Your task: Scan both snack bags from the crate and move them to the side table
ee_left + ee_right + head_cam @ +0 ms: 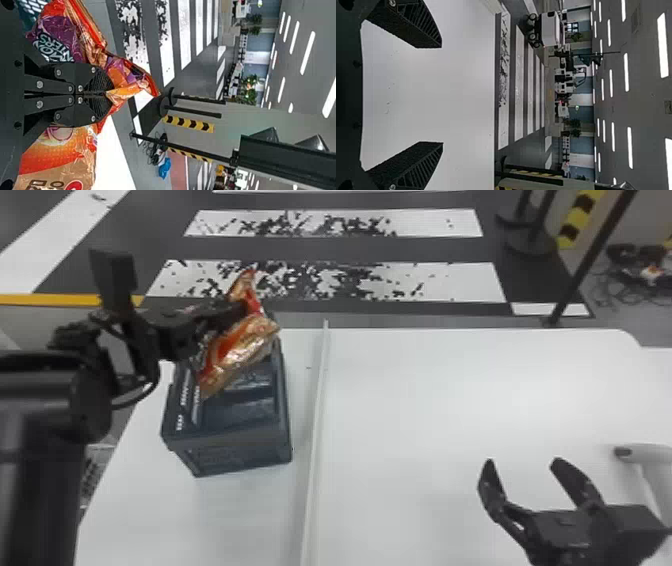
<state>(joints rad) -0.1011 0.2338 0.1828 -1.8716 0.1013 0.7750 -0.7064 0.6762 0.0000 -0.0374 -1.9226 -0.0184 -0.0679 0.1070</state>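
Observation:
Over the crate [239, 442], my left gripper [235, 310] is shut on crinkled orange, red and gold snack packaging [245, 350]. In the left wrist view, the closed left gripper [106, 94] pinches it near a crimped orange end. A purple and orange part [63, 29] lies on one side of the fingers, and an orange and brown part [59, 154] on the other; I cannot tell whether this is one bag or two. My right gripper [520, 470] stands open above the white table at right, and in the right wrist view the right gripper [442, 95] has nothing between its fingers.
A raised white strip [316, 410] runs along the table [425, 400] to the right of the crate. At the right edge is a white handheld device [645, 453], partly behind the right arm. Black posts [590, 260] stand on the floor beyond.

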